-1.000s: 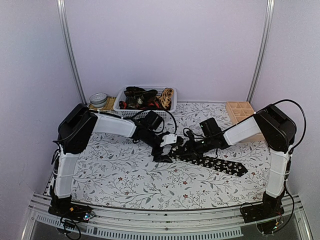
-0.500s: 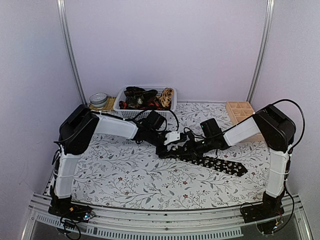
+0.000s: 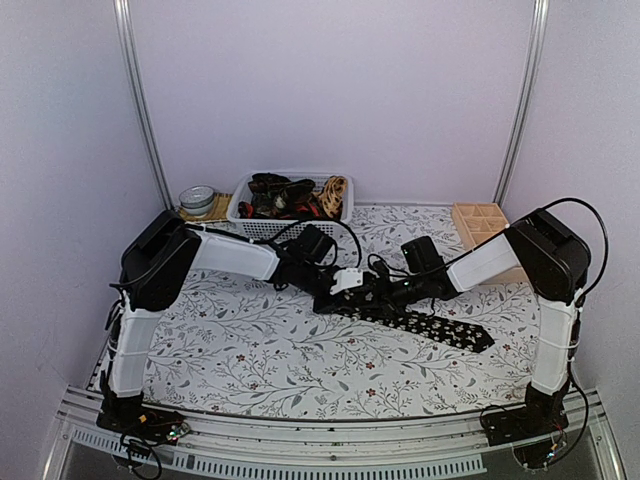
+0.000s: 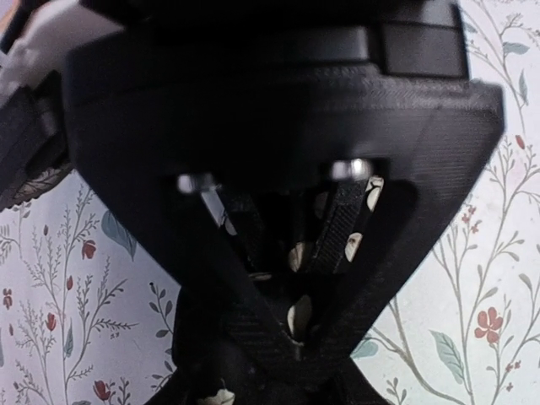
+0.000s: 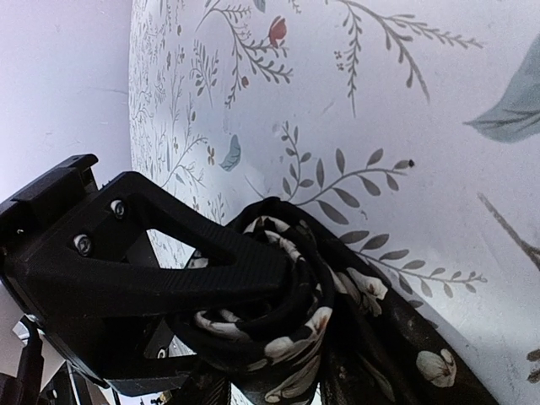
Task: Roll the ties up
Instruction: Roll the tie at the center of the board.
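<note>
Pinching the rolled end of the black flower-specked cloth necktie (image 3: pixel 440 328): left gripper (image 3: pixel 333 298), jaws narrow around it, on the near side of the white plastic basket (image 3: pixel 238 207). Right gripper (image 3: pixel 378 295) touches the same roll, can't tell its grip. Wide end trails to the basket's right.

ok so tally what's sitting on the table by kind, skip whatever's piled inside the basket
black flowered tie: 1
white basket: 1
wooden divided box: 1
stack of bowls: 1
total: 4
</note>
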